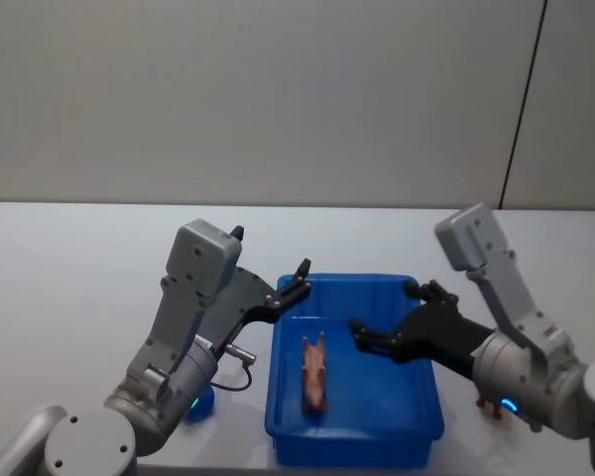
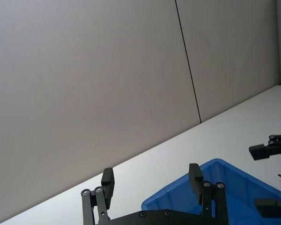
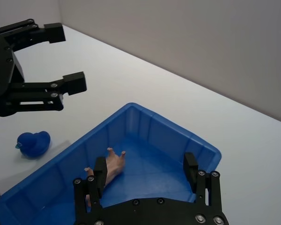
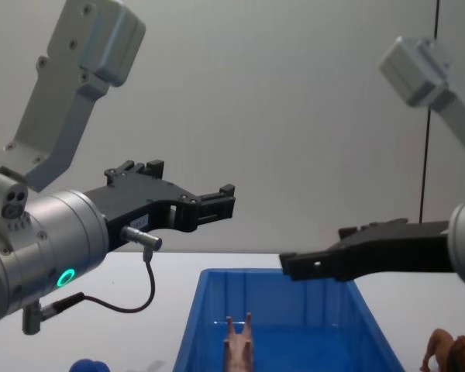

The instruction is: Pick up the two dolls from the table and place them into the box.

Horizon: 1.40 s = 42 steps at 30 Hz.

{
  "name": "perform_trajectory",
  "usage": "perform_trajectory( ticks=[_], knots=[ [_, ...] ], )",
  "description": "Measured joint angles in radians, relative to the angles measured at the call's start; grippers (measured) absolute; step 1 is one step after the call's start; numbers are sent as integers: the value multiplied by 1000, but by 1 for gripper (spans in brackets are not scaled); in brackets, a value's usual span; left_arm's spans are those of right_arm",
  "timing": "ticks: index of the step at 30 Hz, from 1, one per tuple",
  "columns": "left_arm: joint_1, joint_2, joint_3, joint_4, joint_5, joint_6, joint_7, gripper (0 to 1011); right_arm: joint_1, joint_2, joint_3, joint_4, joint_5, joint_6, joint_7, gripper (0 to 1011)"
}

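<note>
I saw the blue box [image 1: 357, 448] sitting on the white table [image 1: 79, 268] right in front of the robot, with both arms reaching in over it from either side. The pinkish-tan doll [image 1: 315, 375] lay on the floor of the box, toward its left half, thin legs pointing at the far wall. The blue doll [image 3: 33, 143] sat out on the table, just beside the box's left wall and partly tucked under the left arm. The left gripper [image 1: 296, 286] hung in the air above the far left corner of the box, well up off the rim, with its fingers [image 3: 75, 82] spread apart and nothing between them. The right gripper [image 1: 385, 309] reached in from the other side, over the right half of the box and above the rim, and its fingers [image 3: 190, 166] were also apart and held nothing. The two grippers faced each other across the box without touching. A small brown animal toy [image 4: 449, 350] stood on the table to the right of the box, close beside the right arm. Behind it all, a plain grey wall [image 1: 278, 99] ran along the far edge of the table.
</note>
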Motion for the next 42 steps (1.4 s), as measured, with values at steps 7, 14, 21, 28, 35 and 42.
perform_trajectory(
  ticks=[7, 14, 21, 28, 35, 42],
  knots=[
    [0, 0, 0, 0, 0, 0, 0, 1001, -20, 30, 24, -20, 28, -19, -25, 1001],
    [0, 0, 0, 0, 0, 0, 0, 1002, -55, 73, 53, -41, 57, -28, -47, 1001],
    [0, 0, 0, 0, 0, 0, 0, 1002, -97, 120, 80, -65, 82, -32, -62, 1001],
    [0, 0, 0, 0, 0, 0, 0, 1001, -138, 165, 102, -82, 101, -32, -67, 1001],
    [0, 0, 0, 0, 0, 0, 0, 1001, -159, 188, 112, -83, 105, -25, -65, 1001],
    [0, 0, 0, 0, 0, 0, 0, 1001, -170, 198, 112, -60, 92, -17, -58, 1001]
  ],
)
